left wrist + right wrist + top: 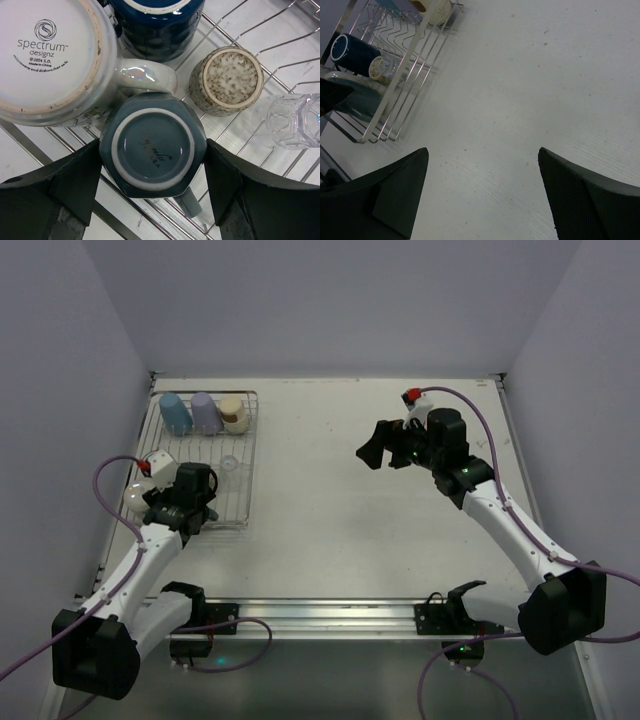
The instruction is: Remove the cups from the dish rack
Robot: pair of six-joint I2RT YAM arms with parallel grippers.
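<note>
**A:** So, L side first. What's the left claw (153, 145) doing?

**B:** It's down in the dish rack (280, 30), near end. Fingers (75, 185) sit against both flanks of the grey cup (150, 155), which stands upside down on the wires. Claw's partly open, closed onto that cup.

**A:** Neighbours?

**B:** White mug (50, 55) is upper L, also inverted, w/ its handle just beside the grey cup. Navy mug (155, 25) is behind. Speckled cup (227, 80) is to the R, base up. Then the clear glass (295, 120), standing upside down. All are on the rack.

**A:** Far end of the rack?

**B:** Top view shows a row: light blue cup (175, 413), lavender cup (206, 412), cream cup (235, 414).

**A:** And the R arm?

**B:** Right claw (482, 155) hangs over the counter (330, 510), well apart from the rack. It's spread wide w/ nothing btw the fingers.
</note>
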